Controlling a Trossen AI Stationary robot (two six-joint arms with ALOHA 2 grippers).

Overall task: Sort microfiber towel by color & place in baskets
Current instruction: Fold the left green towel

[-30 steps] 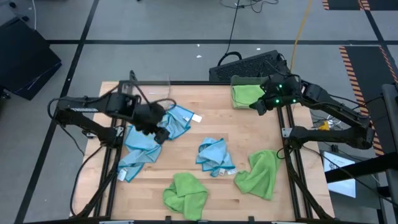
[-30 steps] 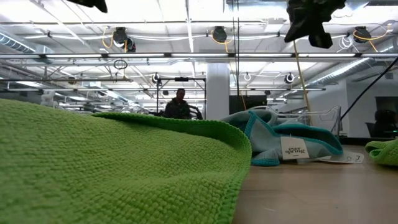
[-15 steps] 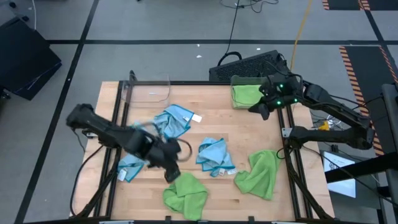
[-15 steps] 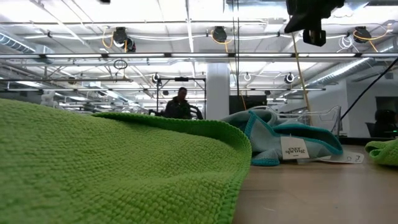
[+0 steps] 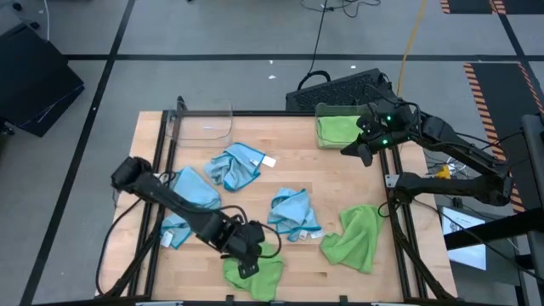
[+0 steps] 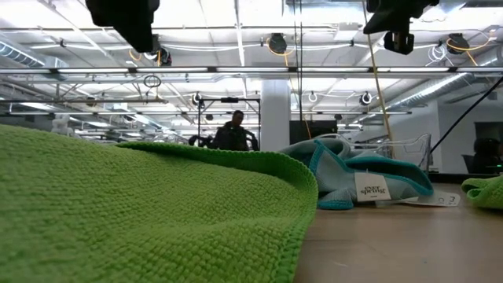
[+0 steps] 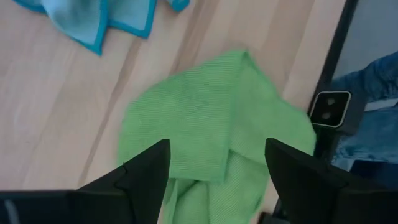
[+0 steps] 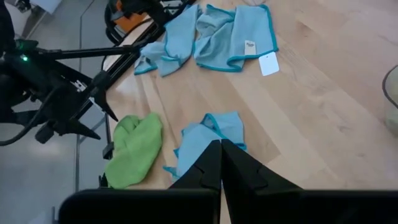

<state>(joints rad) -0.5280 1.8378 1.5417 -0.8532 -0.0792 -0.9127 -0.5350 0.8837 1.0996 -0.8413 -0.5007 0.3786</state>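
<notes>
Presently, item one: my left gripper (image 5: 248,257), jaws spread wide, poised over the green towel (image 7: 211,134) at the table's (image 5: 306,174) six o'clock edge, opened to take its bunched folds; the towel lies directly beneath and between my fingers (image 7: 146,171), apparently not yet touched. Item two: my right gripper (image 5: 361,153), jaws pressed together and empty, waits at two o'clock beside the basket (image 5: 338,129) already holding green cloth. Item three: clear basket (image 5: 202,124) at eleven o'clock, seemingly for blues.
</notes>
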